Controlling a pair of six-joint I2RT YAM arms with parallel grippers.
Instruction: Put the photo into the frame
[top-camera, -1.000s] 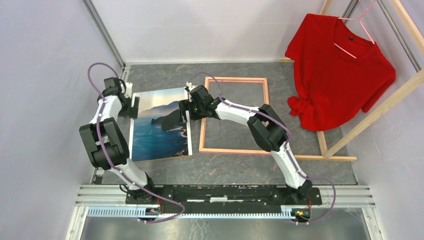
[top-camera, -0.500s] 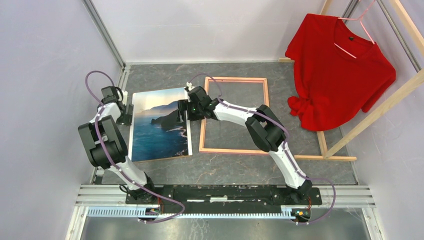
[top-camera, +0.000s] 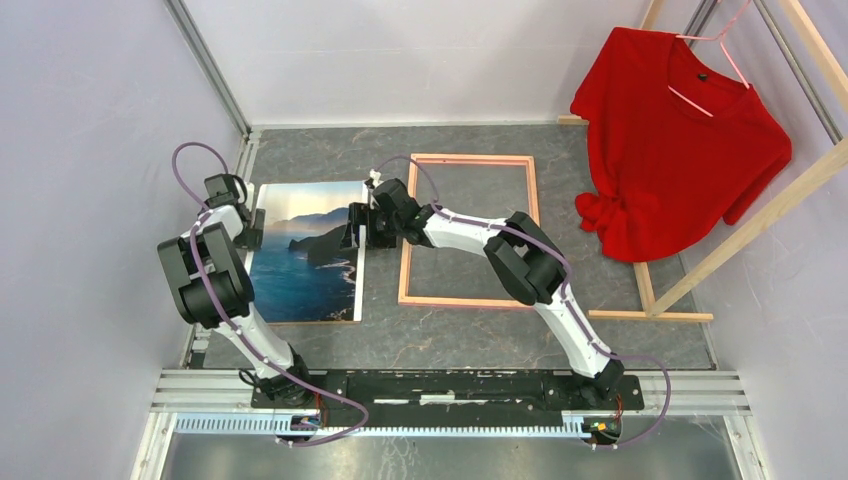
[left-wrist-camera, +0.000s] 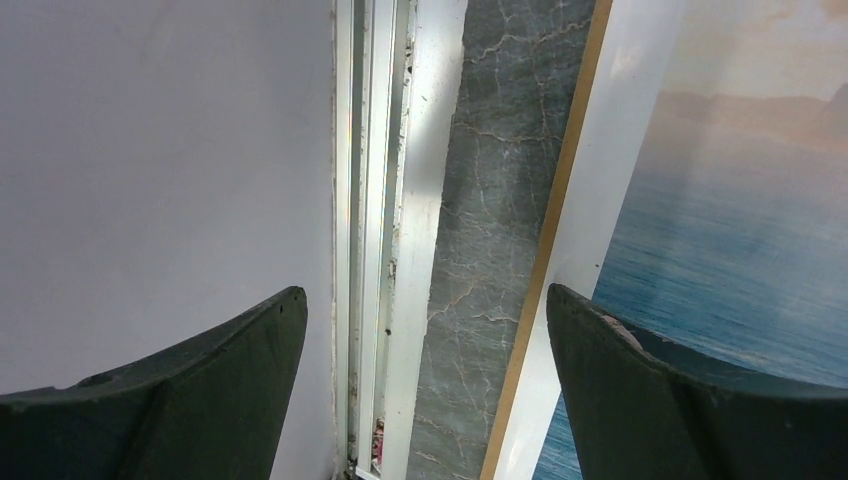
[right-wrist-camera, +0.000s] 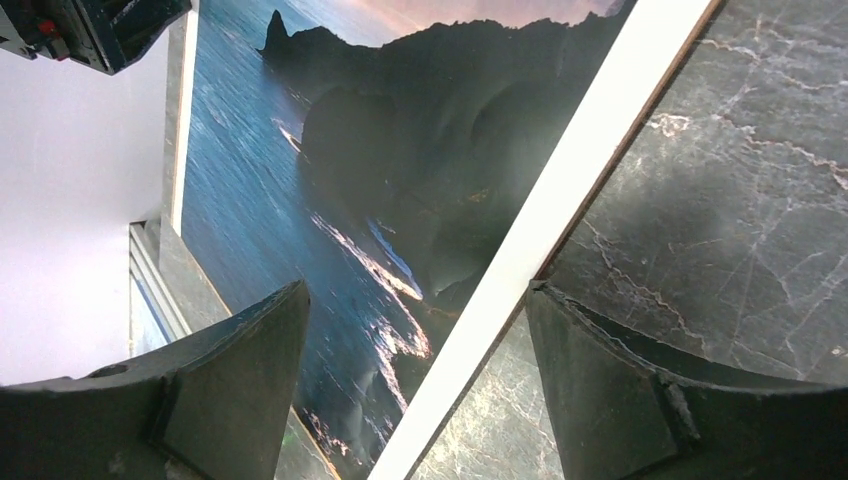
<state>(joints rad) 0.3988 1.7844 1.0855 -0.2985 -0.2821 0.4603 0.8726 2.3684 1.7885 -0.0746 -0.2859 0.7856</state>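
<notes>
The photo (top-camera: 305, 255), blue mountains and water with a white border, lies flat on the table at the left. It also shows in the left wrist view (left-wrist-camera: 740, 230) and the right wrist view (right-wrist-camera: 400, 150). The frame (top-camera: 465, 302), a light pink-wood rim with the table showing through it, lies to the photo's right. My left gripper (top-camera: 250, 228) (left-wrist-camera: 425, 295) is open over the photo's left edge, next to the wall rail. My right gripper (top-camera: 358, 228) (right-wrist-camera: 417, 290) is open, straddling the photo's right edge, between photo and frame.
A red shirt (top-camera: 680, 140) on a pink hanger hangs from a wooden rack (top-camera: 690, 280) at the right. A wall and a metal rail (left-wrist-camera: 385, 200) run close along the photo's left side. The arms' base rail (top-camera: 450, 385) lies at the near edge.
The photo has slid left and turned square to the wall. My right gripper has moved left with its right edge. My left gripper has drawn back toward the wall.
</notes>
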